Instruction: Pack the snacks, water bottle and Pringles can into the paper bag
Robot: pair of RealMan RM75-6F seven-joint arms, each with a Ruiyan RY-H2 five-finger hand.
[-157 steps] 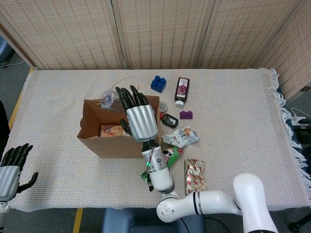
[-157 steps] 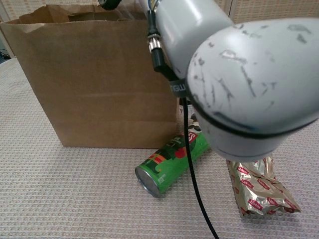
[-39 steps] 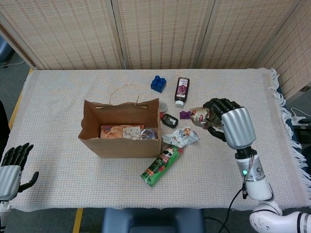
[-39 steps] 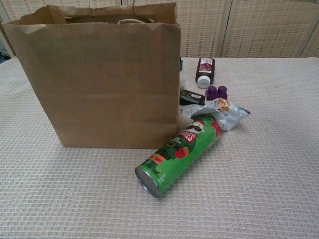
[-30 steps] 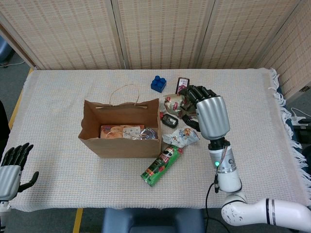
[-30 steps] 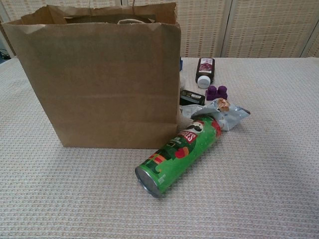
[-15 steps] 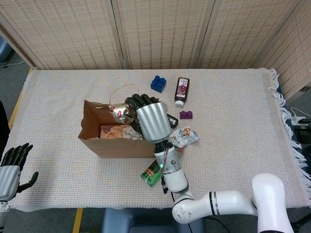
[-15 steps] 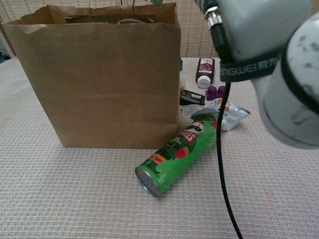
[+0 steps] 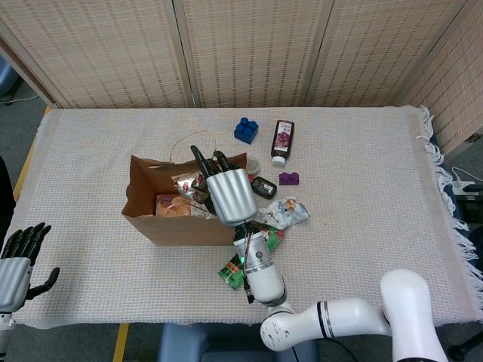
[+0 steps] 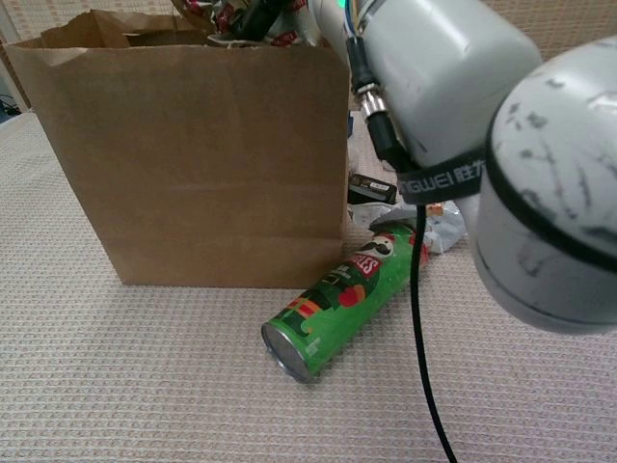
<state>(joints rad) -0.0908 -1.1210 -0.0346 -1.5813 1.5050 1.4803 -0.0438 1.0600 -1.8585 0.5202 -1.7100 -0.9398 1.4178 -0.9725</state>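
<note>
1. Hovering over the open top of the paper bag (image 9: 185,219), the right hand (image 9: 226,192) is reaching in from the bag's right side, fingers (image 9: 198,160) extended and spread, holding a gold-and-red snack packet.
2. Held by those fingers, the gold-and-red snack packet (image 9: 186,183) is at the bag's mouth.
3. Showing inside the bag, an orange snack pack (image 9: 172,204) is lying on the bottom.
4. Lying on its side on the tabletop (image 9: 362,173), the green Pringles can (image 10: 342,301) is resting just in front of the bag's right corner, partly hidden by the right forearm in the head view.
5. Sitting just right of the bag, a silver snack pouch (image 9: 285,212) is lying beside the can's top end.
6. Lying further back are a dark bottle (image 9: 281,141), a blue block (image 9: 244,129), a purple block (image 9: 289,179) and a small black item (image 9: 263,187).
7. Resting at the lower left edge, well apart from everything, the left hand (image 9: 16,264) is empty with fingers apart.
</note>
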